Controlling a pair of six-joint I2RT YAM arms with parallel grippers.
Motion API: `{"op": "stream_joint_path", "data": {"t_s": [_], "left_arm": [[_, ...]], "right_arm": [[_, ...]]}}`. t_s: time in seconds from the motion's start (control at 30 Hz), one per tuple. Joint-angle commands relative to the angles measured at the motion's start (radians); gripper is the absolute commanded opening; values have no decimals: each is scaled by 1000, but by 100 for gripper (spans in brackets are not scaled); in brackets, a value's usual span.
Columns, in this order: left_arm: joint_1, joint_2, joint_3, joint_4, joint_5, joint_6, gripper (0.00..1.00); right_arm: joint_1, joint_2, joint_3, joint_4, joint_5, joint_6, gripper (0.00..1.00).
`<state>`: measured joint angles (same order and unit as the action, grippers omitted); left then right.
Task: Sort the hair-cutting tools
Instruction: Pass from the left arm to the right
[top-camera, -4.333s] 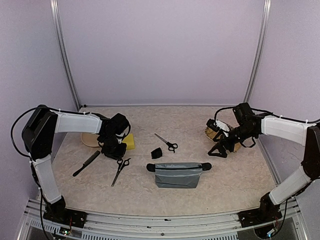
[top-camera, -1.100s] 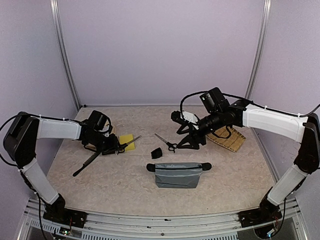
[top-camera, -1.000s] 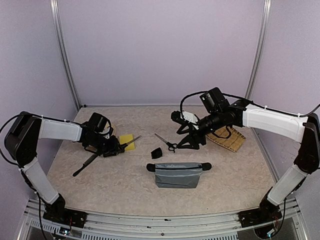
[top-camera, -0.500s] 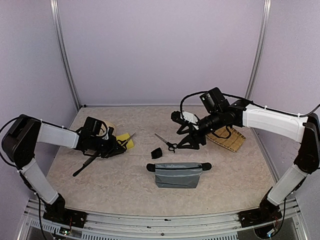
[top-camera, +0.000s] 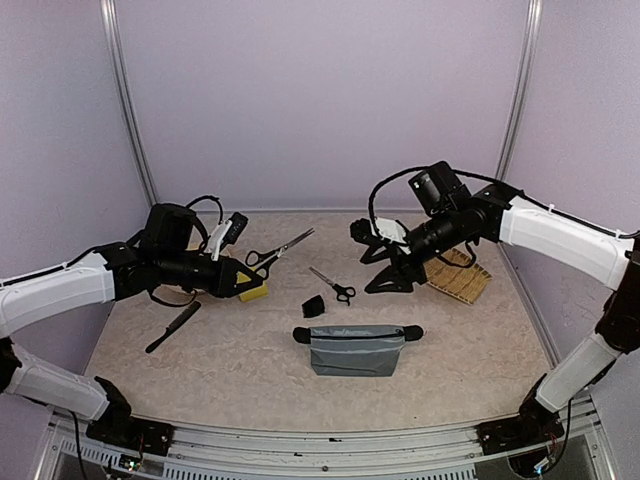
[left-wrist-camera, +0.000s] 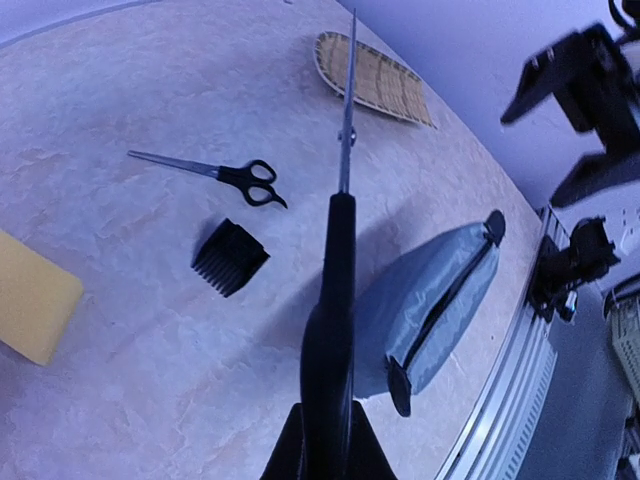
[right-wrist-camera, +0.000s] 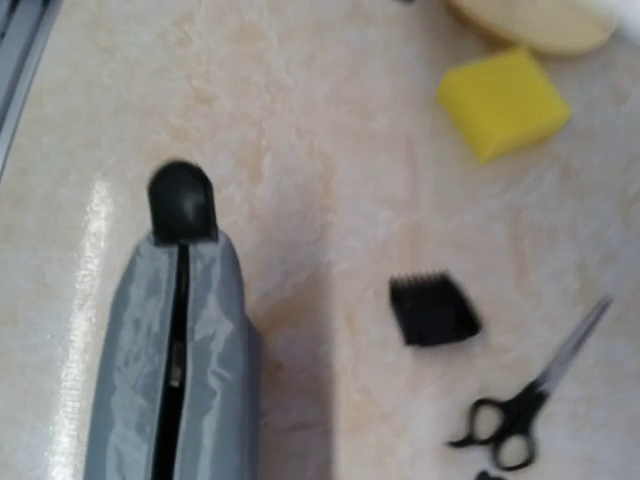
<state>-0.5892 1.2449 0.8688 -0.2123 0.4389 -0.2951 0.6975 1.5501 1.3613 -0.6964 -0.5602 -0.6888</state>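
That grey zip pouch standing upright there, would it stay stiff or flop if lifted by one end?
Probably floppy: the grey pouch is thin, wrinkled fabric, so it would likely sag. It stands upright and puffed out, but is probably light. Pushed, it should slide rather than roll; its sheen suggests it may be slippery.

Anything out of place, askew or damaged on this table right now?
Nothing looks spilled or broken. One odd item: a yellow block among the hair tools, no cutting tool itself. The left gripper holds the raised scissors off the table; the second scissors, small black toothed piece and comb lie flat.
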Motion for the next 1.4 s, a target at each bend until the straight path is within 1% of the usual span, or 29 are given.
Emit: {"op": "stream_joint_path", "data": {"t_s": [0.0, 0.13, 0.23, 0.33, 0.4, 0.57, 0.67, 0.77, 0.9, 1.1, 1.3, 1.37], "left_arm": [[-107, -70, 33, -153, -59, 191, 0], [-185, -120, 59, -172, -94, 204, 0], [-262, -123, 105, -200, -146, 217, 0], [-327, -95, 156, -232, -212, 241, 0], [-365, -63, 191, -259, -237, 257, 0], [-442, 22, 259, -302, -308, 293, 0], [-462, 66, 282, -321, -339, 300, 0], [-464, 82, 279, -318, -361, 307, 0], [-466, 57, 248, -288, -358, 308, 0], [-468, 20, 228, -268, -341, 326, 0], [-466, 36, 243, -288, -339, 331, 0], [-466, 43, 246, -295, -336, 331, 0]], "right_arm": [[6, -92, 86, -75, -13, -83, 65], [7, -92, 110, -97, -61, -97, 66], [10, -60, 135, -136, -98, -93, 66], [14, -25, 160, -196, -151, -98, 66], [18, -16, 168, -204, -176, -82, 66], [32, 9, 182, -218, -173, -60, 66], [39, 31, 204, -264, -196, -75, 65], [51, 43, 207, -312, -211, -93, 61], [58, 68, 204, -354, -184, -103, 58], [64, 113, 208, -335, -160, -70, 54], [69, 149, 251, -351, -150, -71, 41], [69, 148, 254, -354, -150, -71, 39]]}}
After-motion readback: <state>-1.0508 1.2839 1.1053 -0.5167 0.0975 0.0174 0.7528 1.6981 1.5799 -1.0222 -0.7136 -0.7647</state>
